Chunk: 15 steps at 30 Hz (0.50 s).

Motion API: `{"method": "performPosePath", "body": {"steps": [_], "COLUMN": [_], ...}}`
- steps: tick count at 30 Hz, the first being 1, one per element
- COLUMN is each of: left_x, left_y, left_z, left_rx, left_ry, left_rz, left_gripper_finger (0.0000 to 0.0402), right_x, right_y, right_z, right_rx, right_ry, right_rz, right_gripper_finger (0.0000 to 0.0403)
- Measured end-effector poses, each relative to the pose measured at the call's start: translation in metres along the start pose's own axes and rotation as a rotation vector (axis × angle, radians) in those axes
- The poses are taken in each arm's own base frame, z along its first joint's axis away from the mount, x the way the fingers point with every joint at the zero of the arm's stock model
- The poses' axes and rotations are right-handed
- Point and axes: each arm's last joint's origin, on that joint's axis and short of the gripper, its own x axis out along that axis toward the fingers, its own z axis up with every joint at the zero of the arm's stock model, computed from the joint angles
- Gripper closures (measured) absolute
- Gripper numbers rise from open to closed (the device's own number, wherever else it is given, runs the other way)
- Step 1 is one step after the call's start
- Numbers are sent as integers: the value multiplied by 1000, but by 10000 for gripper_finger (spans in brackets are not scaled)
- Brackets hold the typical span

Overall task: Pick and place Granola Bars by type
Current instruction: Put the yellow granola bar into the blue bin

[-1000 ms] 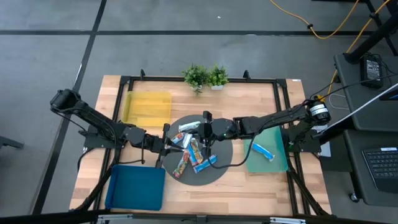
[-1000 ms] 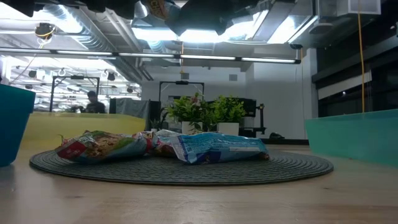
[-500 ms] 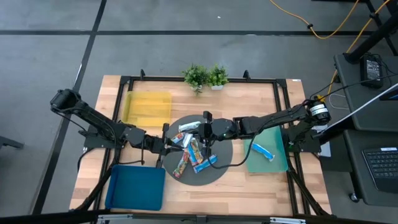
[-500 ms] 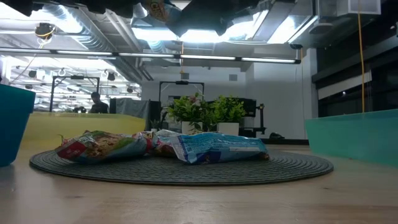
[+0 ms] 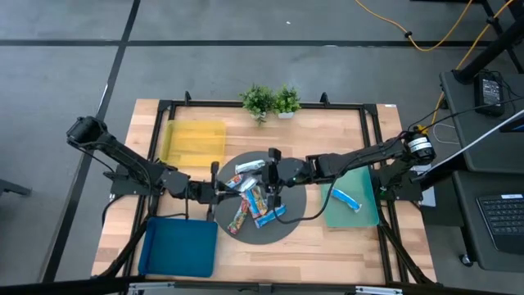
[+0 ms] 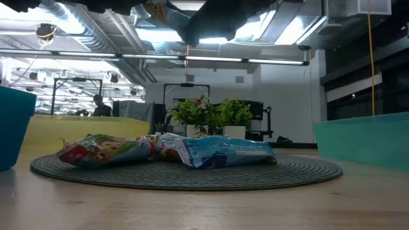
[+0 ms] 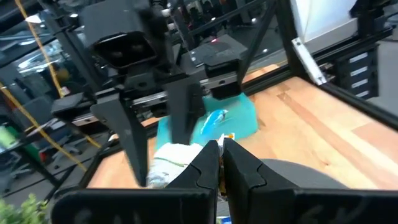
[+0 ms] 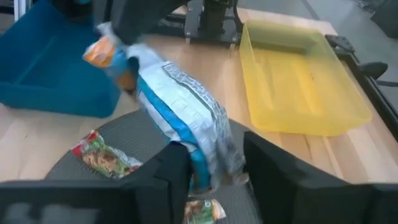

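1. Table (image 5: 327, 246): wooden, with the round grey mat (image 5: 295, 215) at its middle. Its front edge is cut off in the high view.
2. Trays: the blue tray (image 5: 178, 246) is front-left of the mat, the yellow tray (image 5: 195, 141) back-left and the green tray (image 5: 364, 209) right. The low view shows only their walls.
3. Left gripper (image 5: 219, 191): over the mat's left edge, fingers pinched tight on one end of the silver-and-blue bar (image 8: 186, 106). In its own wrist view a wide white piece of wrapper shows left of the fingertips.
4. Right gripper (image 5: 271, 179): over the mat's back half, fingers parted on either side of the bar's other end. Can't tell whether they touch the wrapper.
5. Held bar: hangs above the mat between the two grippers, blurred, print unreadable. Mostly cut off at the top of the low view.
6. Loose bars (image 5: 254, 209): piled on the mat, overlapping, so the count is unclear.
7. Blue bar (image 5: 345, 198): lies in the green tray, right of the mat.
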Motion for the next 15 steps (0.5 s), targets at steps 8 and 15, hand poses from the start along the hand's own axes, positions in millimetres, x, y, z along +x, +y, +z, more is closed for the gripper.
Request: {"method": "performPosePath", "body": {"steps": [8,15], "left_x": [0,0], "left_y": [2,3], "left_z": [-1,-3], "left_rx": [16,25], "left_ry": [29,67], "left_rz": [59,121], "left_gripper_finger": [400,400], "right_x": [-1,-1], "right_y": [1,0], "right_z": [-9,-12], "right_rx": [11,33], "right_ry": [91,120], "right_rz": [6,3], "right_gripper_finger": [176,145]}}
